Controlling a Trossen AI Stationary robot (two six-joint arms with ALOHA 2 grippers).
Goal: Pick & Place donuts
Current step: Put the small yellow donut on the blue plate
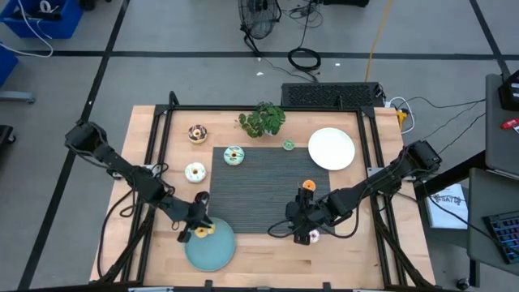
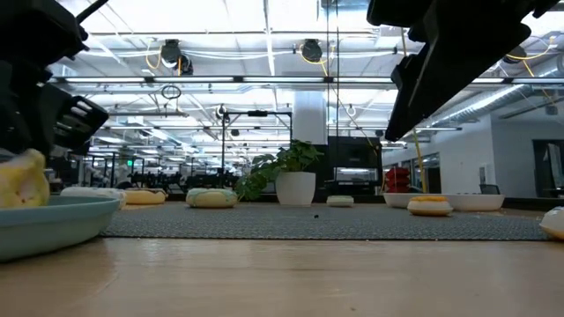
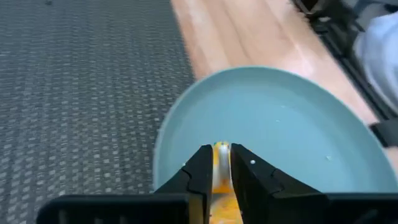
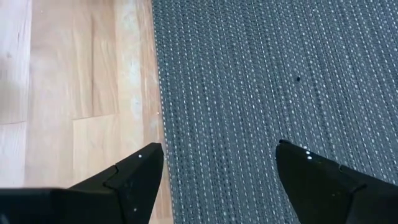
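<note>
My left gripper (image 3: 216,167) is over the far left part of the teal plate (image 1: 217,253) at the table's near edge, shut on a yellow donut (image 3: 221,158). My right gripper (image 4: 217,168) hangs open above the near right part of the dark mat (image 1: 268,191), nothing between its fingers. A white donut (image 1: 315,237) lies on the wood just beside it. An orange donut (image 1: 308,185) and a teal-iced one (image 1: 234,156) lie on the mat. A white one (image 1: 195,171), a brown one (image 1: 198,132) and a small green one (image 1: 289,144) lie on the wood. My left gripper pinches the yellow donut between its two fingers (image 3: 199,171), the ring standing edge-on in the narrow gap. The fingers slant down from the table's far left. The donut's lower part (image 2: 22,195) sits in the teal plate near its rim.
A white plate (image 1: 332,148) lies at the far right of the table and a potted plant (image 1: 262,119) stands at the far middle. Black frame rails run along both sides of the table. The middle of the mat is bare.
</note>
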